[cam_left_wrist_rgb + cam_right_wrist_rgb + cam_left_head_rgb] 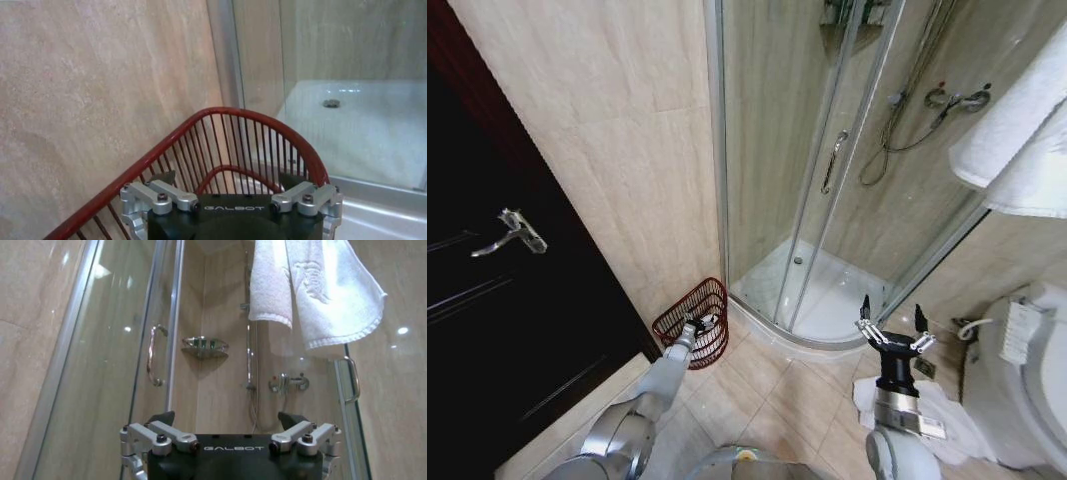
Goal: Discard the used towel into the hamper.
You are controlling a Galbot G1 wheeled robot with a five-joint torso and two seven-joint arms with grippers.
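Two hands open — left hand at hamper, right hand raised.

Glossy red-brown wire hamper, thin smooth rods under a thicker rounded rim, against matt beige stone-look wall tiles. Clear glass shower enclosure in polished metal framing, chrome door handle and chrome hose fittings behind. Smooth glossy white shower tray. White terry towel, looped nubby cloth with a raised woven band, hung by the glass; more white cloth crumpled on polished beige floor tiles. Dark, smooth-lacquered wooden door with brushed metal lever. Left gripper and right gripper: matt black plastic body, bare machined aluminium links.
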